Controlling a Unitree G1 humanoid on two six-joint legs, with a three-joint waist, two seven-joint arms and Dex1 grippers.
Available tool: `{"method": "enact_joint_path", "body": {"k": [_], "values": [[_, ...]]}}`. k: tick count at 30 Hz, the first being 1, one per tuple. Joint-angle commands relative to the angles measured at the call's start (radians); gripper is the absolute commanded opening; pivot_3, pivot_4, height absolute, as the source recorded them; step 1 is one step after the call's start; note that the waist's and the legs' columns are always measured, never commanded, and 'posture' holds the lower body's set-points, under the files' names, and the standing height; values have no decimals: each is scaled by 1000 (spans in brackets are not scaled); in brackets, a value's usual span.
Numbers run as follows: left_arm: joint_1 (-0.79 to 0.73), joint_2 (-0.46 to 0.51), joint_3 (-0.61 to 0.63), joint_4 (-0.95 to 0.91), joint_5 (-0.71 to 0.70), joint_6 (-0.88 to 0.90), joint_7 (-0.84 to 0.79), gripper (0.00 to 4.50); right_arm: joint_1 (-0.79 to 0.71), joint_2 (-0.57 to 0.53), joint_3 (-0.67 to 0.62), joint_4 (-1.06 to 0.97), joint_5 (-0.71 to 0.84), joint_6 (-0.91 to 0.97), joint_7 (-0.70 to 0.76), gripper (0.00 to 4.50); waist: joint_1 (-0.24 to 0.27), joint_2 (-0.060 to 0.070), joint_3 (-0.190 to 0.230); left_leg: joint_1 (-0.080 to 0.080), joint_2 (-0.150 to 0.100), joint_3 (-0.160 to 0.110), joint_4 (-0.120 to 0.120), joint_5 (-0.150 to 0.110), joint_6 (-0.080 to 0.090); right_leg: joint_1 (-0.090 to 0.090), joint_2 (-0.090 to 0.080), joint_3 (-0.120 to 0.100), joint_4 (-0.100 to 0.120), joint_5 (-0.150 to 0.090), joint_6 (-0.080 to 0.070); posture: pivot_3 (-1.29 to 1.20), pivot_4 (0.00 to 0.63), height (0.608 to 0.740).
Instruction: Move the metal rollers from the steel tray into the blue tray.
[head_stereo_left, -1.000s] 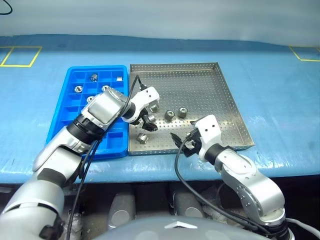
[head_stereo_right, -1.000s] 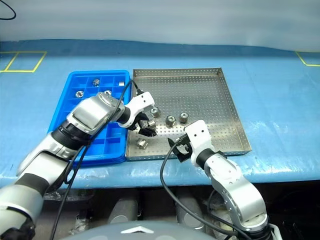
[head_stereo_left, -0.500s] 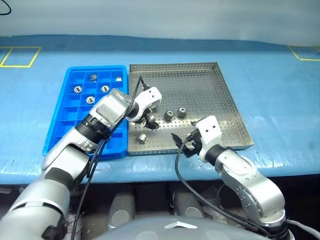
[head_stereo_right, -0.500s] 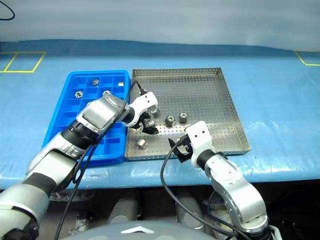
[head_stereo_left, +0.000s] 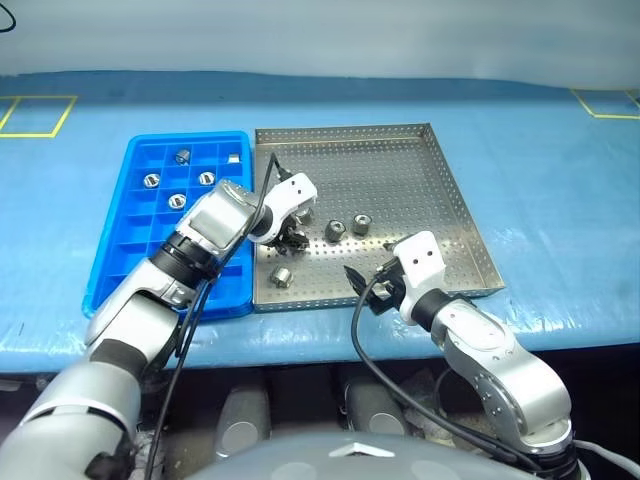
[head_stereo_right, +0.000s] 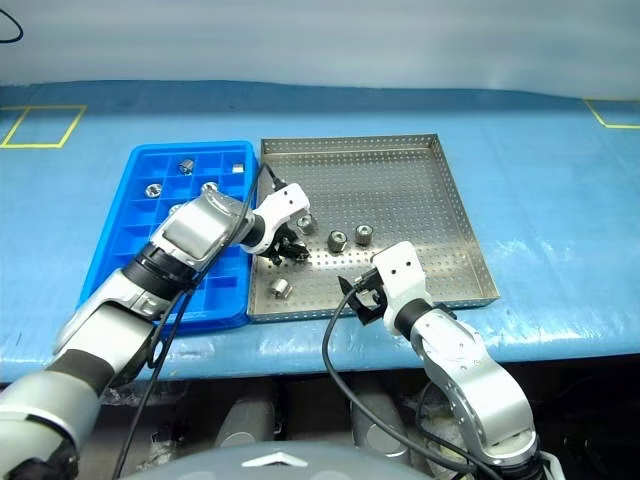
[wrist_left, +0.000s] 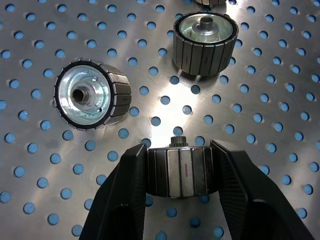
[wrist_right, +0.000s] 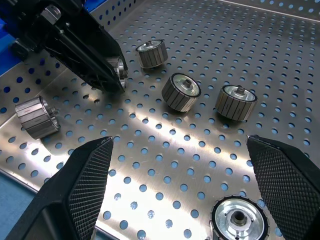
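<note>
Left fingers (wrist_left: 182, 172) narrowed onto roller (wrist_left: 181, 170) near steel tray (head_stereo_left: 455, 200) left rim; right fingers (wrist_right: 180, 190) wide, empty.

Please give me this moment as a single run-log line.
left tool: fingers against a metal roller on the steel tray | right tool: open, holding nothing | blue tray: some rollers inside

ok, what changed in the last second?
The left hand closed its fingers onto a roller on the steel tray. The right hand, the loose rollers and the blue tray stayed put.
</note>
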Motion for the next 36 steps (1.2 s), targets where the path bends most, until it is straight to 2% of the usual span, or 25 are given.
{"method": "enact_joint_path", "body": {"k": [1,5,8,11,15,22,26,31,36], "values": [[-17,1,151,-146,-79,80,14,1699,-7,1,-3,-30,2,-11,3,4500,1,0,0,0,0,0,0,0,0,0,0,0,0,0,0,-20,150,740],[30,3,336,-298,-133,184,103,1699,-26,1,4,-24,6,-10,11,4500,-2,0,0,1,0,0,0,0,0,0,0,0,0,0,0,8,150,740],[117,10,452,-389,-92,155,234,1699,-54,8,20,-7,8,-13,18,4500,-3,1,-1,2,0,0,-1,0,0,1,0,0,1,0,0,45,150,740],[204,25,508,-448,-22,89,366,1699,-83,10,39,14,8,-17,33,4500,4,1,-1,3,1,0,0,1,-1,1,1,0,2,0,0,78,150,740],[336,34,542,-516,72,46,521,1699,-142,-13,85,50,-2,-38,77,4500,20,1,0,3,0,0,0,1,-1,1,0,0,2,0,1,115,150,740],[503,-97,642,-576,120,31,713,1699,-223,-45,166,100,-16,-144,167,4500,67,0,-1,2,-2,-2,0,1,-1,3,-2,-1,-1,2,1,148,150,740],[538,-161,673,-555,136,-37,788,1699,-237,-42,193,121,-28,-168,182,4500,83,0,-1,2,-2,-2,0,1,-1,4,-2,-1,-2,4,-2,153,150,740],[548,-180,684,-525,195,-140,892,1699,-229,-40,202,123,-40,-179,182,4500,89,-1,-1,3,-2,-2,0,2,-2,4,-2,-1,-2,5,-2,133,150,740],[536,-200,700,-532,195,-211,923,1699,-210,-37,202,112,-47,-182,176,4500,88,-1,-1,3,-2,-1,0,2,-2,4,-2,0,-2,5,-2,118,150,740]]}}
